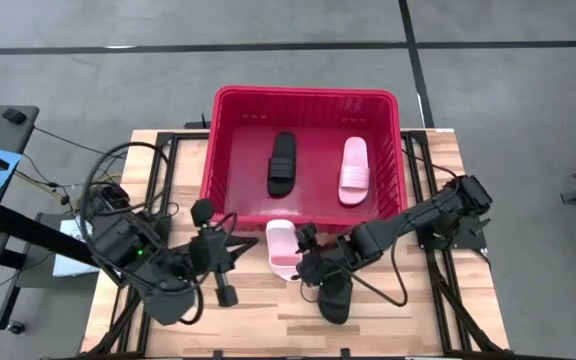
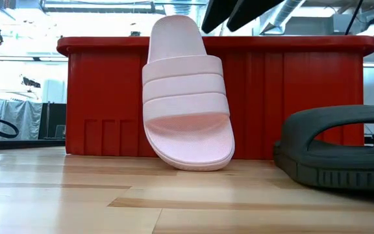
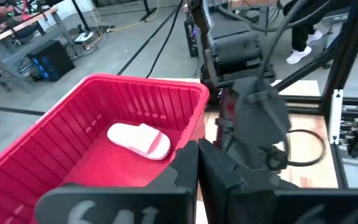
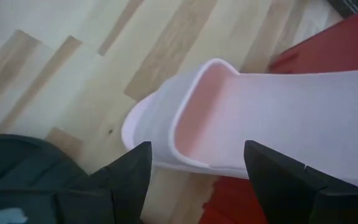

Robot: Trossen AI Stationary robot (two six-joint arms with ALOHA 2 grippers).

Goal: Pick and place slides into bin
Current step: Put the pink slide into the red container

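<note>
A light pink slide (image 2: 186, 97) stands on its toe end on the table, with its heel leaning against the red bin's near wall (image 2: 96, 97) and its strap facing the near edge. It also shows in the high view (image 1: 280, 243). A black slide (image 1: 334, 300) lies flat on the table to its right. Another black slide (image 1: 282, 163) and another pink slide (image 1: 354, 171) lie inside the bin (image 1: 220, 150). My right gripper (image 4: 194, 180) is open just above the leaning pink slide (image 4: 253, 118), with both fingers at its right side. My left gripper (image 3: 197, 165) is shut and empty at the bin's near left corner.
The wooden table (image 1: 268, 325) has free room along its near edge and to the left of the leaning slide. The frame rails (image 1: 168, 160) run beside the bin on both sides. Cables (image 1: 98, 175) loop at the left.
</note>
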